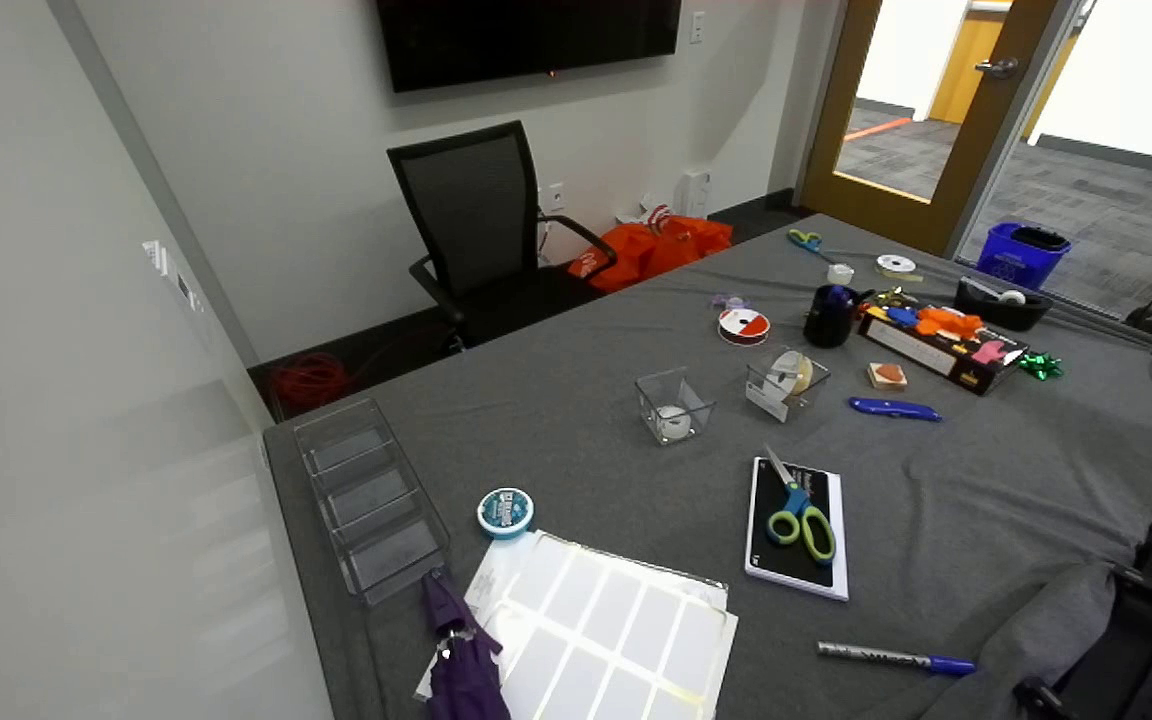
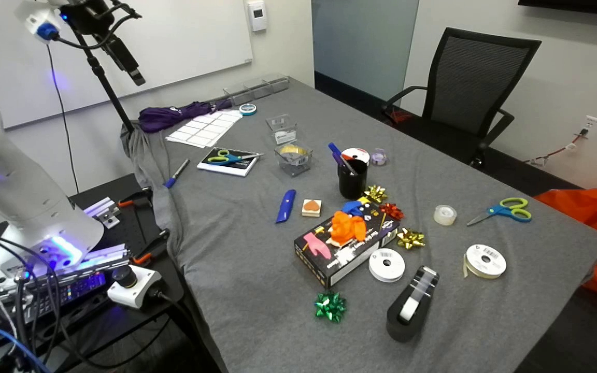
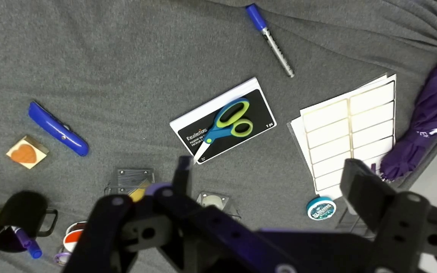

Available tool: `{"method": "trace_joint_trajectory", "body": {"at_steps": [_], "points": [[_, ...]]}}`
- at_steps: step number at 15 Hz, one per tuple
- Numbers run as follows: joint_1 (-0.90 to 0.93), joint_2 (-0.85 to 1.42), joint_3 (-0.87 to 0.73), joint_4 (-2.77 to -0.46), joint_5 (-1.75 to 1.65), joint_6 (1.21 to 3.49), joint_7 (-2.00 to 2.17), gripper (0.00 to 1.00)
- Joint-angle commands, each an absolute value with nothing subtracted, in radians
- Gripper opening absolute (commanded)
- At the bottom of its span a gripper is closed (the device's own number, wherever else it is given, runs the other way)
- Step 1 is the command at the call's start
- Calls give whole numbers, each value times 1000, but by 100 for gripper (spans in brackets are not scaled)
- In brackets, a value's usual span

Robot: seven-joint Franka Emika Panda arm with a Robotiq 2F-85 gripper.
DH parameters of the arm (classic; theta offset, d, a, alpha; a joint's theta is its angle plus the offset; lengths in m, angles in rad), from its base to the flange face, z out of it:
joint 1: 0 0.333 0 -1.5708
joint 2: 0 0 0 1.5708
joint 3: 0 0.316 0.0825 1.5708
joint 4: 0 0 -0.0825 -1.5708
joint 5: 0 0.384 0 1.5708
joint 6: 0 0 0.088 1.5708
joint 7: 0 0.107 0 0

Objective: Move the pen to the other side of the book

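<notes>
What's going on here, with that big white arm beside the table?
That robot arm is meant to move the pen with the blue cap to the other side of the book, but right now nothing is being handled. Its gripper, the pinching hand at its end, hangs open and empty above the grey cloth. The pen lies on the cloth beside the book, not touching it, and scissors rest on the book's cover.
</notes>
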State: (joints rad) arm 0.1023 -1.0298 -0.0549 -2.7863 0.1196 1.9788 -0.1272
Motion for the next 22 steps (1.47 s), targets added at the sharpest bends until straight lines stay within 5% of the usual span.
{"method": "trace_joint_trajectory", "body": {"at_steps": [1, 8, 22], "points": [[103, -960, 4, -2783, 88, 2042, -127, 100], [111, -713, 107, -2786, -31, 2152, -103, 100], [169, -225, 57, -2788, 9, 2643, -229, 100]]}}
